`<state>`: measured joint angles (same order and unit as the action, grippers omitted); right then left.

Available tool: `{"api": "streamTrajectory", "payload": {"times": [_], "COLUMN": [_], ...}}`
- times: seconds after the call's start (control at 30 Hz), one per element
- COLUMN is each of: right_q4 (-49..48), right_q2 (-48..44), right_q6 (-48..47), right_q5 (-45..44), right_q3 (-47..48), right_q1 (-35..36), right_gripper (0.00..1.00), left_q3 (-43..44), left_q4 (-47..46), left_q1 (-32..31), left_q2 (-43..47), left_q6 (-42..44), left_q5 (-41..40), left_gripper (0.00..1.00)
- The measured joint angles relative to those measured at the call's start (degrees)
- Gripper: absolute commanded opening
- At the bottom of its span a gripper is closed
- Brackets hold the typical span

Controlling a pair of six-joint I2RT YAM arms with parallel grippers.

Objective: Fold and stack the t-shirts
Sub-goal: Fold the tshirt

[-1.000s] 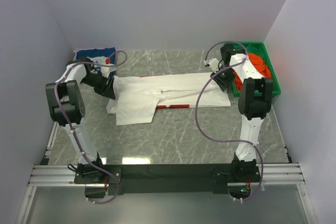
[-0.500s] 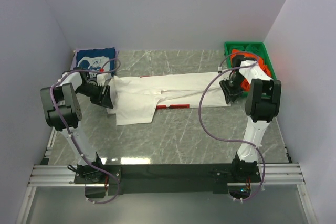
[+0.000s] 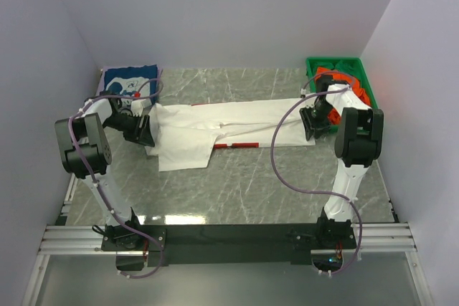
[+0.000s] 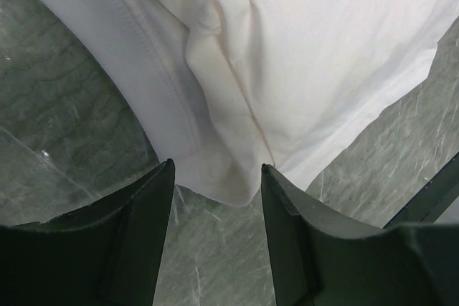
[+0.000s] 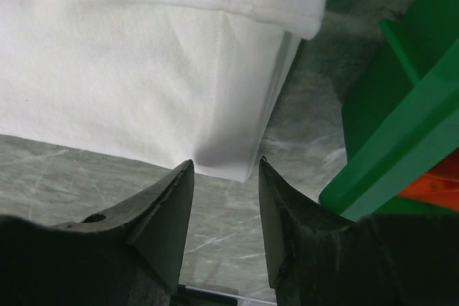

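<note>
At the far left corner the navy t-shirt [image 3: 130, 80] lies flat with its white graphic up, apart from the rest, and I judge it to be the one finished piece, the start of the stack. Just in front of it, the left gripper [image 4: 217, 195] sits low over the table [image 3: 237, 191] with its fingers spread, the left-hand near corner of the white t-shirt [image 3: 229, 123] lying in the gap and not pinched. That shirt is laid out long across the middle of the table, sleeves already turned in (a thin red strip shows at its near edge; what it is I cannot tell), so its fold looks only partly made. At its right end the right gripper [image 5: 226, 173] straddles the other near corner, its fingers a little less apart and likewise not clamped. Furthest right, the green bin [image 3: 310, 69] holds an orange t-shirt [image 3: 357, 85] bunched up and unfolded. By my reckoning, less than half the task is done.
</note>
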<state>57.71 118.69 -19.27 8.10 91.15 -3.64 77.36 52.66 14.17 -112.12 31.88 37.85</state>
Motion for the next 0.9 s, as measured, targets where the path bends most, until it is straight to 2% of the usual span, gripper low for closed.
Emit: {"api": "streamTrajectory", "payload": {"times": [0.13,0.23,0.33,0.43,0.67,0.77,0.9], "right_q4": [-0.6,-0.4,-0.4,-0.1,0.4,0.7,1.1], "right_q2": [0.3,1.4,3.0,3.7,3.7,3.7,3.7], "right_q6": [1.7,2.4,3.1,3.2,3.0,2.7,2.2], "right_q5": [0.0,0.4,1.1,1.9,2.1,2.2,2.4], "right_q3": [0.0,0.8,1.6,1.8,2.3,2.5,2.7], "right_q1": [-0.1,-0.3,-0.7,-1.0,-1.1,-1.1,-1.1], "right_gripper": [0.43,0.33,0.12,0.00,0.00,0.00,0.00], "left_q3": [0.0,0.0,0.5,1.1,4.9,6.2,6.6], "left_q4": [-1.2,-2.0,-2.4,-2.6,-3.6,-3.1,-1.2], "left_q1": [0.0,0.0,0.0,0.0,0.0,0.0,0.0], "left_q2": [-0.3,-0.4,-1.2,-1.5,-1.5,-1.5,-1.5], "left_q6": [-1.1,-1.7,-2.6,-3.4,-6.6,-7.2,-7.1], "left_q5": [0.0,0.1,0.5,0.8,3.7,4.5,4.2], "left_gripper": [0.55,0.54,0.52,0.46,0.35,0.43,0.46]}}
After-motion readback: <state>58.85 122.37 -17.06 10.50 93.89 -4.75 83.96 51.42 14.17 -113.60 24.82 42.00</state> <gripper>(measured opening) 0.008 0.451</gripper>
